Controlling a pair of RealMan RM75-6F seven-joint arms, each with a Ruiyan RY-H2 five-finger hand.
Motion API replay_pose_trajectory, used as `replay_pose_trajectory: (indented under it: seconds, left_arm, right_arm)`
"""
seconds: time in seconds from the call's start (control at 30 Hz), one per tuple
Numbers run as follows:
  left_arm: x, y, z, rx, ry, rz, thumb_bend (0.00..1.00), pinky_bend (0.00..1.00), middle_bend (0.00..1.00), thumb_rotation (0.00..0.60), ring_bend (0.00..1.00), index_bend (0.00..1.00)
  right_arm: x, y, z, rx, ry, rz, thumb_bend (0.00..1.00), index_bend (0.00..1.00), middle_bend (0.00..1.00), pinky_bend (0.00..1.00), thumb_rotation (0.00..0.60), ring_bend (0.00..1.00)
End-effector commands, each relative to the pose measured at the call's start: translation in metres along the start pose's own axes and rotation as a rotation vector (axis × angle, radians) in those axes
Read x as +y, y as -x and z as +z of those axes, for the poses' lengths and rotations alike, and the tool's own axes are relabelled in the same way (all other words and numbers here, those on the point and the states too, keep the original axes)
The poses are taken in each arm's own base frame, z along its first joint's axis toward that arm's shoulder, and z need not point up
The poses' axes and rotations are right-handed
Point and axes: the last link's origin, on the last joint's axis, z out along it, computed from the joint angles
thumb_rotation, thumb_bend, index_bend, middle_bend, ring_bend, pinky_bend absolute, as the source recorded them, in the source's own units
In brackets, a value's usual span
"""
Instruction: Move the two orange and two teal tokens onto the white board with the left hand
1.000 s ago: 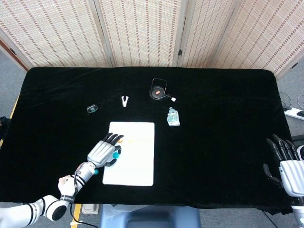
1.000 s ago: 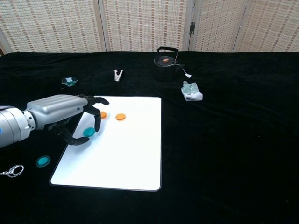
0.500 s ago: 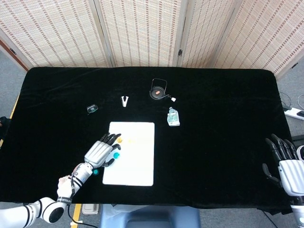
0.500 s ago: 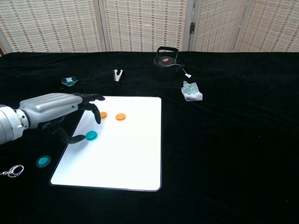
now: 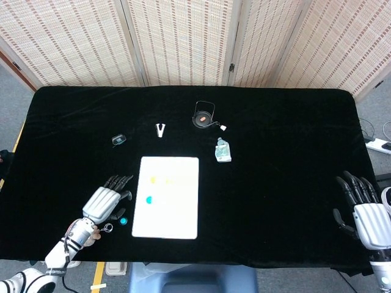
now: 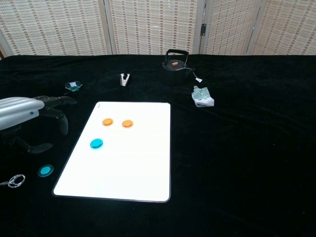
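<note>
The white board [image 6: 128,163] [image 5: 177,207] lies at the front middle of the black table. Two orange tokens [image 6: 107,122] [image 6: 127,123] rest side by side on its upper left part. One teal token [image 6: 96,143] [image 5: 149,199] lies on the board below them. The second teal token [image 6: 45,171] [image 5: 124,221] sits on the cloth just left of the board's near corner. My left hand [image 6: 27,116] [image 5: 105,200] hovers left of the board, open and empty, above and behind that token. My right hand [image 5: 361,209] is open at the table's right edge.
A black kettle [image 6: 174,61], a small clip [image 6: 124,79], a crumpled packet [image 6: 202,96] and a small teal-glass object [image 6: 73,86] lie behind the board. A key ring [image 6: 15,180] sits at the front left, near the loose teal token.
My left hand let go of a teal token on the board and drew back leftward off the board. The right hand barely moved.
</note>
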Motion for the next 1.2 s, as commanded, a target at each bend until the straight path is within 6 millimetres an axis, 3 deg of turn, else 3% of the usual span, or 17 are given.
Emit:
replay_pose_trajectory:
  seconds: [0.03, 0.5, 0.83, 1.2]
  left_arm:
    - [-0.007, 0.005, -0.014, -0.004, -0.005, 0.005, 0.43, 0.0, 0.04, 0.6, 0.0, 0.43]
    - [0.0, 0.025, -0.038, -0.045, 0.02, 0.008, 0.43, 0.0, 0.04, 0.6, 0.0, 0.41]
    - [0.011, 0.036, -0.032, -0.079, 0.049, 0.023, 0.43, 0.0, 0.04, 0.6, 0.0, 0.39]
    - [0.007, 0.041, -0.029, -0.092, 0.025, 0.039, 0.43, 0.0, 0.04, 0.6, 0.0, 0.39]
  right_arm:
    - [-0.001, 0.0, 0.001, 0.0, -0.003, -0.002, 0.51, 0.0, 0.0, 0.0, 0.6, 0.01]
    - [-0.004, 0.0, 0.0, -0.001, -0.008, -0.004, 0.51, 0.0, 0.0, 0.0, 0.6, 0.01]
    - [-0.003, 0.0, -0.001, -0.002, -0.004, -0.004, 0.51, 0.0, 0.0, 0.0, 0.6, 0.01]
    - [-0.002, -0.001, -0.001, -0.001, -0.001, -0.006, 0.51, 0.0, 0.0, 0.0, 0.6, 0.01]
